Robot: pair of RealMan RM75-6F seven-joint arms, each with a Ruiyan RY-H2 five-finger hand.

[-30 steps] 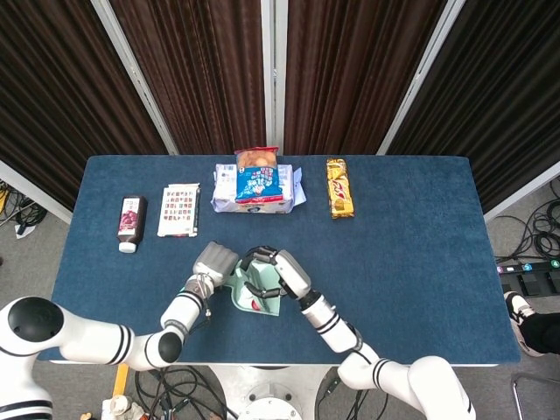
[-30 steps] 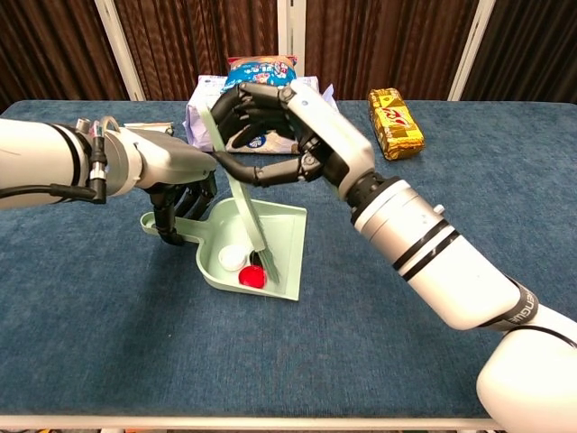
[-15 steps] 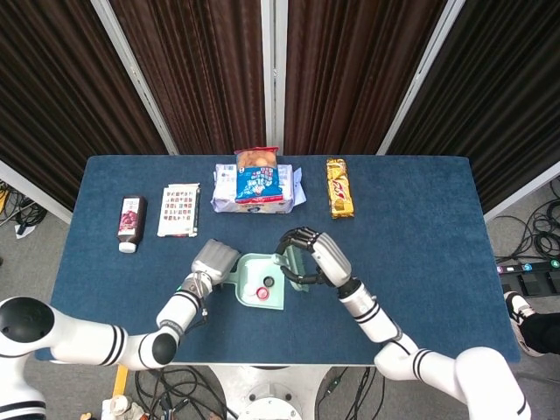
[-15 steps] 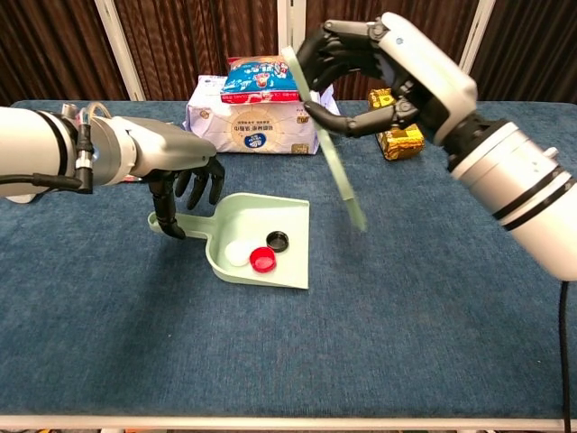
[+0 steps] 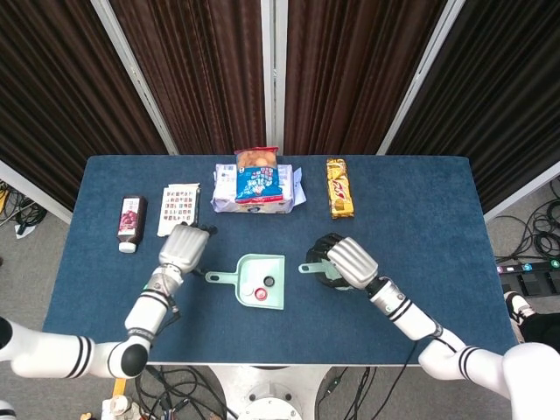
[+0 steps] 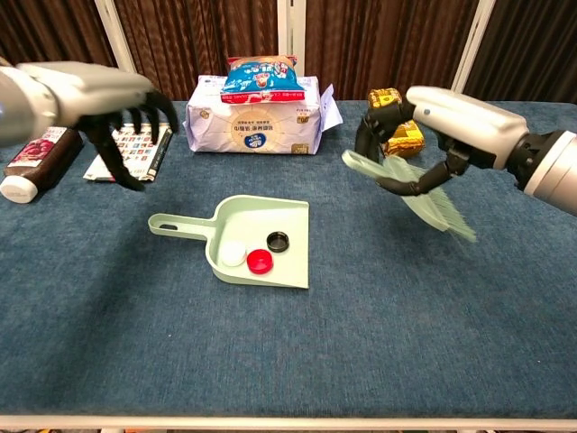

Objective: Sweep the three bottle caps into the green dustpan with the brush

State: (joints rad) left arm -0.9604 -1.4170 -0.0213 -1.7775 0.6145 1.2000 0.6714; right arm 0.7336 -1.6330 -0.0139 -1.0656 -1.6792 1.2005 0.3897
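The green dustpan (image 6: pixel 270 225) (image 5: pixel 269 289) lies flat on the blue table with its handle pointing left. Inside it sit a white cap (image 6: pixel 234 254), a red cap (image 6: pixel 261 262) (image 5: pixel 260 293) and a black cap (image 6: pixel 278 240) (image 5: pixel 269 281). My right hand (image 6: pixel 424 135) (image 5: pixel 343 261) grips the pale green brush (image 6: pixel 424 200), held low over the table to the right of the dustpan, bristles blurred and pointing right. My left hand (image 6: pixel 108 104) (image 5: pixel 182 247) hovers up and left of the dustpan handle, fingers spread and holding nothing.
Along the back stand a dark bottle (image 5: pixel 130 222), a booklet (image 5: pixel 179 209), a white tissue pack (image 5: pixel 254 186) with a snack bag (image 5: pixel 256 158) on top of it, and a yellow snack bar (image 5: pixel 339 186). The table's front edge runs well below the dustpan.
My left hand let go of the dustpan handle and rose away to the left. My right hand carried the brush out of the dustpan, rightward and down. All three caps stayed in the pan.
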